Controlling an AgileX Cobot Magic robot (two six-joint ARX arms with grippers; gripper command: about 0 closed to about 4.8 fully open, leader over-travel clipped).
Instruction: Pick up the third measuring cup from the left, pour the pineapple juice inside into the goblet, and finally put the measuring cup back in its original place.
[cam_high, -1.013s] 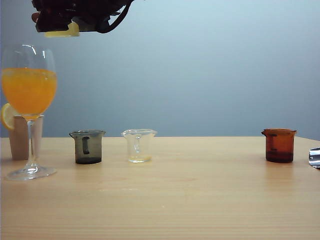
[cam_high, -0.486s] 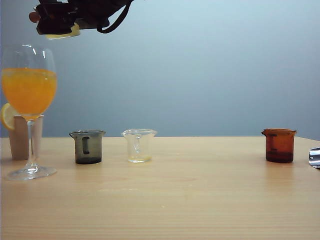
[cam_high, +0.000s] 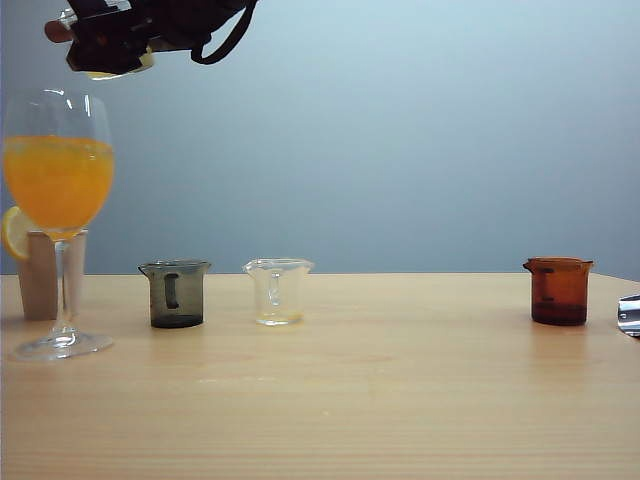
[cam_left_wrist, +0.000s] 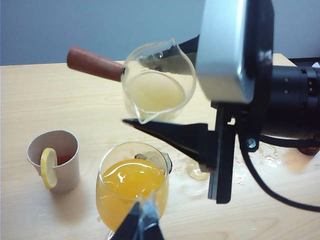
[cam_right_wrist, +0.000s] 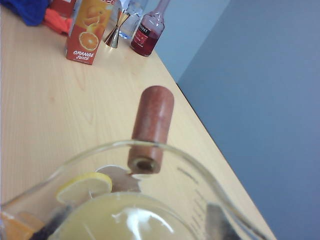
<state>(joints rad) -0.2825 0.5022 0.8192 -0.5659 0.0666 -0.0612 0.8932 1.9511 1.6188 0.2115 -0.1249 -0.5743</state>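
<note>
- High above the goblet (cam_high: 58, 215), at the far left of the exterior view, the right gripper (cam_high: 105, 45) holds the third measuring cup (cam_left_wrist: 159, 82) aloft; it is still over the left side of the table (cam_high: 400, 400).
- Right gripper: jaws pinching the cup's wall, one finger above and one below the glass as the left wrist view shows; the cup is tilted, spout towards the goblet's mouth.
- Pineapple juice (cam_left_wrist: 155, 92): pale yellow liquid inside the tilted cup. No stream can be made out at the spout.
- Goblet: upright on its foot at the table's left end, bowl filled well over half with orange drink (cam_left_wrist: 131, 186).
- Left gripper (cam_left_wrist: 141, 225): only its dark fingertips show at the edge of its own wrist view, close together, just beside the goblet's bowl. Whether they touch the glass cannot be told.
- A brown wooden handle (cam_right_wrist: 151, 127) projects beyond the held cup; what it belongs to cannot be told.
- Paper cup (cam_left_wrist: 54, 161) with a lemon slice (cam_left_wrist: 47, 167) on its rim stands just beside the goblet.
- On the table in a row: smoky grey cup (cam_high: 176, 293), clear handled cup (cam_high: 278, 290), then well apart to the right an amber cup (cam_high: 558, 290).
- Wet patches (cam_left_wrist: 260, 165) lie on the wood near the goblet.
- Far end of the table: orange juice carton (cam_right_wrist: 89, 31), red bottle (cam_right_wrist: 148, 32).
</note>
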